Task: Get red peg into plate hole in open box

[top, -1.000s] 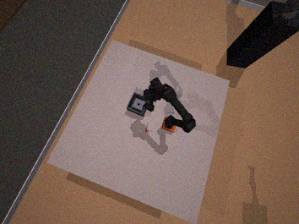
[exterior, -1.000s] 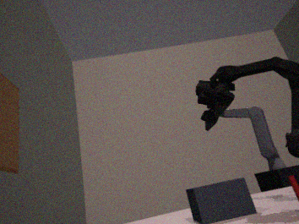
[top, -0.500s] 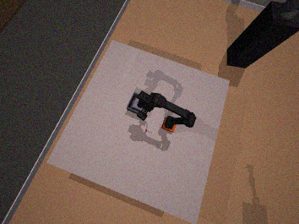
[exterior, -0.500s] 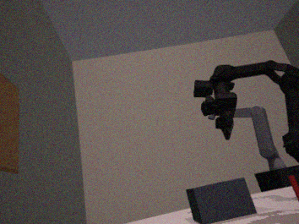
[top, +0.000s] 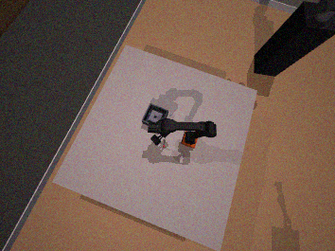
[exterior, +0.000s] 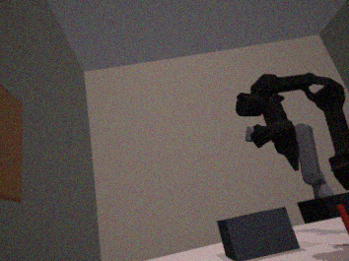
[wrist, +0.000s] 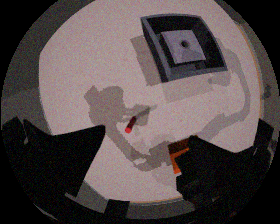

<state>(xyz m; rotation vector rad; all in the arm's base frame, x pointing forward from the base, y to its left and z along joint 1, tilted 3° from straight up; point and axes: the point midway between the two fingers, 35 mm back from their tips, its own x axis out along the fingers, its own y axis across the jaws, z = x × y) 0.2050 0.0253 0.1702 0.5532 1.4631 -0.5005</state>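
1. We see a beige wall beyond the tan bench, where a white rectangular mat lies.
2. Our black end effector stands wide, holding nothing, above the mat.
3. We find the dark grey, square, open box apart from the slim red cylindrical peg, upright on the mat.

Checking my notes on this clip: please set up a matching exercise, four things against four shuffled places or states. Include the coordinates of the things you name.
1. Red peg [exterior: 343, 217] [wrist: 131, 124]
2. Gripper [top: 160, 142] [exterior: 273, 151] [wrist: 149, 136]
3. Plate [top: 152, 117] [wrist: 172, 47]
4. Open box [top: 146, 122] [exterior: 263, 233] [wrist: 154, 50]

A. Open, nothing between its fingers
B. Dark-walled, on the pale mat
C. Outside the box
D. Inside the box, hole showing

1-C; 2-A; 3-D; 4-B
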